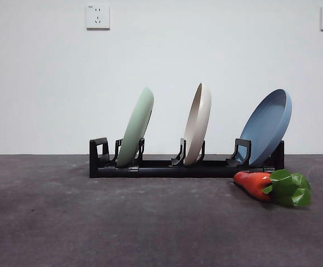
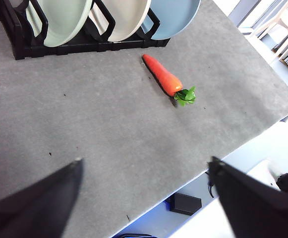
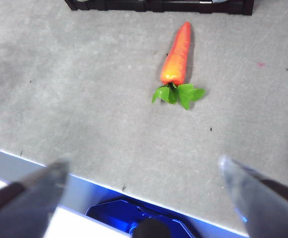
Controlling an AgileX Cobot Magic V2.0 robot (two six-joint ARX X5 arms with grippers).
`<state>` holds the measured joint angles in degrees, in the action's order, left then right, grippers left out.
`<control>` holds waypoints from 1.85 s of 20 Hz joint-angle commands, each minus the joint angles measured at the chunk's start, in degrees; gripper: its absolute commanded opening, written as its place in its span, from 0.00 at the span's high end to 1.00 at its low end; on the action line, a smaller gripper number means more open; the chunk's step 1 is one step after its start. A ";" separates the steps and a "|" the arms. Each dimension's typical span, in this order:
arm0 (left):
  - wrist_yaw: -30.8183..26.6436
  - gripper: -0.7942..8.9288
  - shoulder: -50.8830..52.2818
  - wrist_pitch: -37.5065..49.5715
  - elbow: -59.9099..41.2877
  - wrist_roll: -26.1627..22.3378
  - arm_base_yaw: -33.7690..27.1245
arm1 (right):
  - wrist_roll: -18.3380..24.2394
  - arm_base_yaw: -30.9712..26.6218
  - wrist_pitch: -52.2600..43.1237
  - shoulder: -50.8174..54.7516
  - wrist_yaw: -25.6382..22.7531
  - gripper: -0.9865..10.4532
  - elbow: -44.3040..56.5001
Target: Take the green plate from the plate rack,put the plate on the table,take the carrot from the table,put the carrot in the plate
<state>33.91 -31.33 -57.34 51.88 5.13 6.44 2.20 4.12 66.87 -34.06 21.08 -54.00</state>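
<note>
The green plate point(image 1: 136, 129) stands on edge in the left slot of the black plate rack point(image 1: 167, 167); it also shows in the left wrist view point(image 2: 64, 20). The carrot point(image 1: 258, 183) lies on the dark grey table point(image 1: 122, 222) in front of the rack's right end, leaves to the right. It shows in the left wrist view point(image 2: 164, 78) and the right wrist view point(image 3: 177, 54). My left gripper point(image 2: 144, 173) is open and empty, high over the table's near edge. My right gripper point(image 3: 144, 168) is open and empty, above the table edge short of the carrot. Neither shows in the front view.
A beige plate point(image 1: 198, 123) stands in the rack's middle slot and a blue plate point(image 1: 268, 127) in the right one. The table's front edge point(image 3: 109, 178) runs under both grippers. A small black box point(image 2: 185, 203) sits below the edge.
</note>
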 commanded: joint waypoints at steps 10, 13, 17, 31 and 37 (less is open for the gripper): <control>0.81 0.26 -11.89 22.62 0.11 -0.57 2.71 | -0.24 0.13 0.13 -1.64 0.04 0.28 -0.22; -0.57 0.26 -20.81 31.06 2.71 -0.28 6.58 | -0.22 0.13 0.13 -2.97 0.04 0.28 -0.22; -5.95 0.26 -34.88 38.45 11.13 -0.83 11.58 | -0.24 0.13 0.13 -4.39 0.04 0.28 -0.22; -17.66 0.27 -74.90 44.54 38.36 -2.47 15.98 | -0.39 0.13 0.20 -5.53 0.02 0.28 -0.22; -18.93 0.28 -78.79 44.83 38.36 -2.38 16.85 | -0.39 0.13 0.17 -5.86 0.00 0.28 -0.22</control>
<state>15.14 -109.51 -12.78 90.13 3.42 23.05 2.15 4.12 67.24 -39.86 21.04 -54.00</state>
